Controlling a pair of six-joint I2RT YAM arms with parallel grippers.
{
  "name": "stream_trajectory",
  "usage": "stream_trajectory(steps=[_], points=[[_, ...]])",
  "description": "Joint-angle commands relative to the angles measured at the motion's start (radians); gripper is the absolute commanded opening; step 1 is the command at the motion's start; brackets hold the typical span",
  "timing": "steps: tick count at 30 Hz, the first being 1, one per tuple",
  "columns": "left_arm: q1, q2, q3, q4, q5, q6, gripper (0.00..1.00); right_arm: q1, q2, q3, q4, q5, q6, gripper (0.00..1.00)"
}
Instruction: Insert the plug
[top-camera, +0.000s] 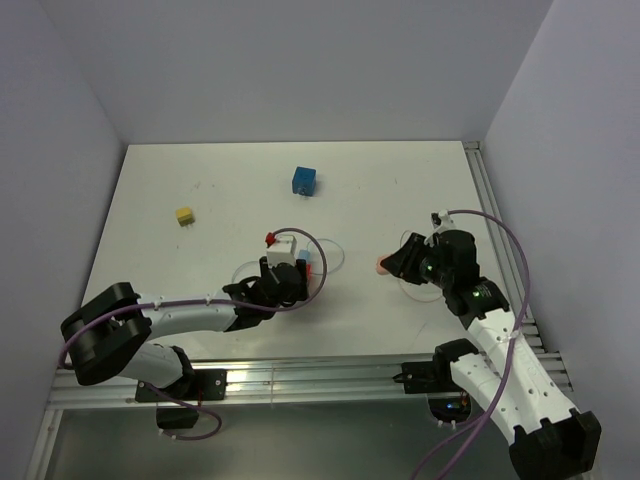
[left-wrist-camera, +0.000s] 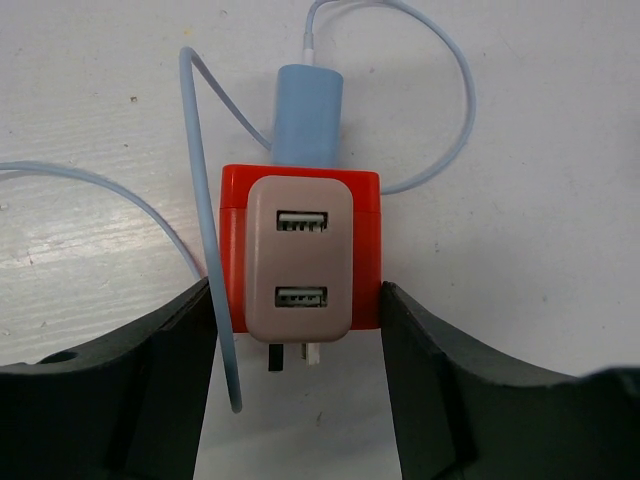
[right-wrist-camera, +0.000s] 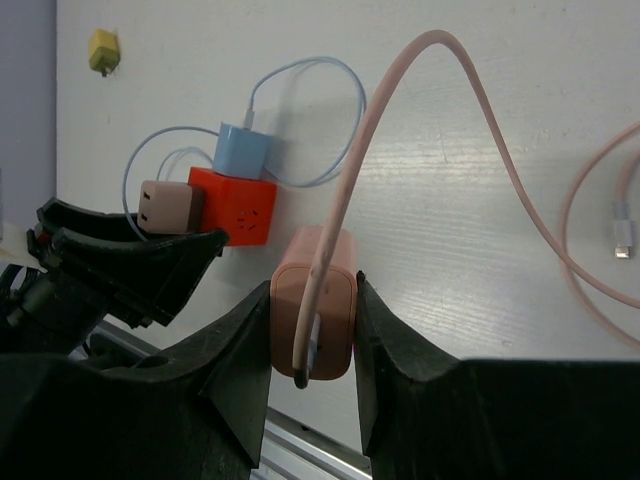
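A red socket cube lies on the white table. A beige two-port USB charger is plugged into its near face and a light blue charger into its far face. My left gripper straddles the cube. Its right finger touches the cube's side, and its left finger presses the blue cable against the other side. My right gripper is shut on a pink plug, held well above the table to the right of the cube. The plug's pink cable arches up and away.
A blue block and a small yellow plug sit further back. The pink cable's loose end lies to the right. A light blue cable loops round the cube. A metal rail runs along the near edge.
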Motion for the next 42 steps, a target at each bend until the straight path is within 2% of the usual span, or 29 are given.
stream_trajectory(steps=[1,2,9,16,22,25,34,42], points=[[0.019,-0.006,-0.016,0.047,0.057,0.001,0.04,0.006,0.013,0.003,0.041,-0.032,-0.021,0.0],[0.022,-0.006,-0.022,0.058,0.065,-0.002,0.0,0.006,0.015,0.004,0.04,-0.036,-0.022,0.0],[0.033,-0.061,-0.081,0.127,0.171,-0.018,0.0,0.042,0.066,0.032,0.035,-0.082,-0.028,0.0],[0.041,-0.193,-0.238,0.26,0.292,-0.147,0.0,0.291,0.142,0.069,0.098,-0.059,0.089,0.0],[0.042,-0.287,-0.399,0.397,0.332,-0.316,0.0,0.342,0.141,0.011,0.182,0.01,0.197,0.0],[0.041,-0.311,-0.462,0.48,0.327,-0.385,0.0,0.367,0.153,-0.017,0.257,0.013,0.246,0.0],[-0.004,-0.43,-0.567,0.533,0.22,-0.442,0.0,0.529,0.286,-0.009,0.366,0.088,0.337,0.0],[-0.036,-0.394,-0.621,0.612,0.172,-0.453,0.0,0.622,0.397,0.001,0.434,0.138,0.407,0.0]])
